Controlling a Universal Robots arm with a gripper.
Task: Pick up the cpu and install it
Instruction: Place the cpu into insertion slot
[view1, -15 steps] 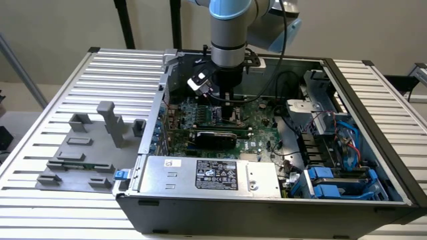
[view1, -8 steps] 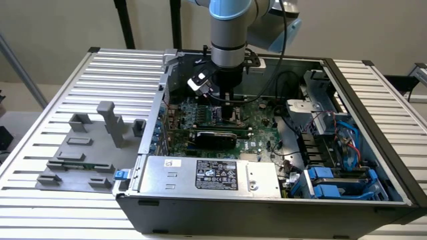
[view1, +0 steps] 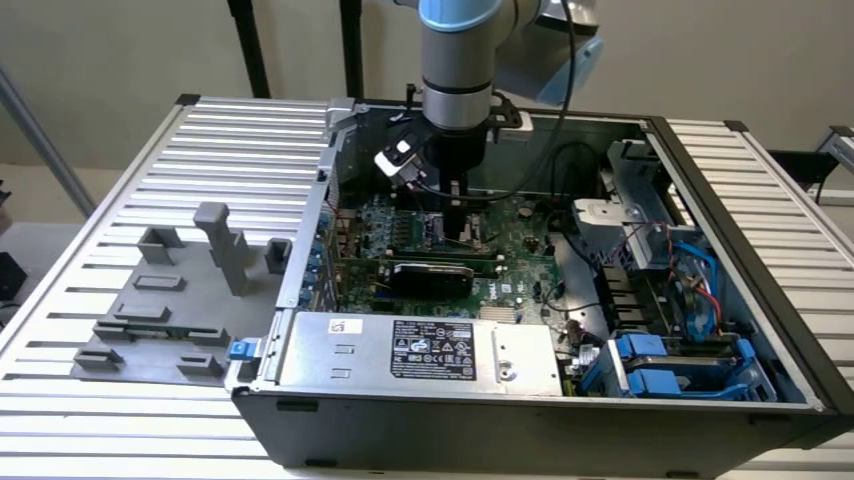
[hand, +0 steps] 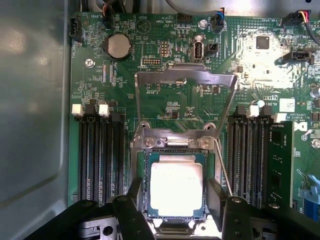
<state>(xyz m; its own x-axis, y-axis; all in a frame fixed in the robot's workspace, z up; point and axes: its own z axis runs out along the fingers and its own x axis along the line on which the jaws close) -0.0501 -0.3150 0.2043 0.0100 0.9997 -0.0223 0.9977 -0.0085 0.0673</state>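
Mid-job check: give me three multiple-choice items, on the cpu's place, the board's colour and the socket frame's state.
1. The cpu is: A at the socket; B on the grey tray; C on the power supply.
2. The motherboard is: A blue; B green; C red.
3. The socket's metal frame is: A shut over the cpu; B swung open; C gone.
Key: 1A, its silvery top lies inside the socket outline; 2B, green shows all around; 3B, the frame is swung back, off the cpu.
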